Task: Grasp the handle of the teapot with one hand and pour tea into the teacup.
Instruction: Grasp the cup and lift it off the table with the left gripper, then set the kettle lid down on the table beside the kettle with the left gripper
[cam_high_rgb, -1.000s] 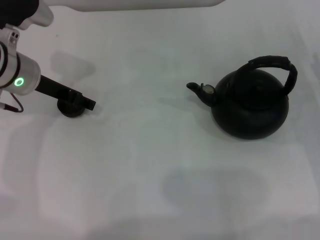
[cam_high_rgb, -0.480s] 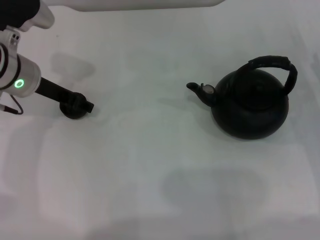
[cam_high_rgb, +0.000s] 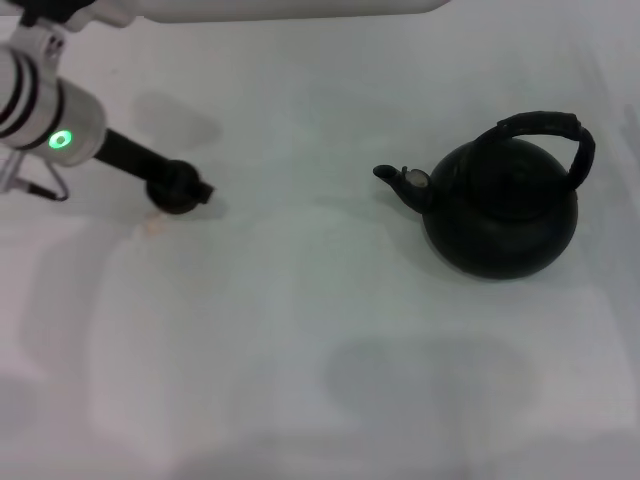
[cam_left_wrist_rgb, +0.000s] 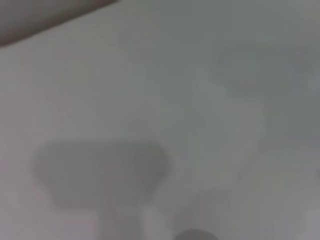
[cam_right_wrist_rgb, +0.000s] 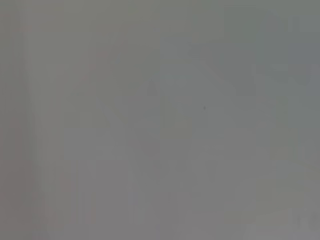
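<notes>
The matte black teapot (cam_high_rgb: 500, 215) stands on the white table at the right of the head view. Its arched black handle (cam_high_rgb: 548, 124) is up and its spout (cam_high_rgb: 398, 184) points left. The small black teacup (cam_high_rgb: 171, 187) is at the left, far from the teapot. My left gripper (cam_high_rgb: 190, 190) reaches in from the upper left and is shut on the teacup, its dark fingers partly covering it. The cup's inside is hidden. A small dark shape (cam_left_wrist_rgb: 192, 235) sits at the edge of the left wrist view. My right gripper is out of view.
The white table (cam_high_rgb: 300, 330) stretches between the teacup and the teapot. A faint mark (cam_high_rgb: 150, 228) lies on the table just below the cup. A white wall edge (cam_high_rgb: 300, 8) runs along the back. The right wrist view shows only plain grey surface.
My left gripper has moved up and to the right, toward the teapot, and the teacup has moved with it. The teapot has not moved.
</notes>
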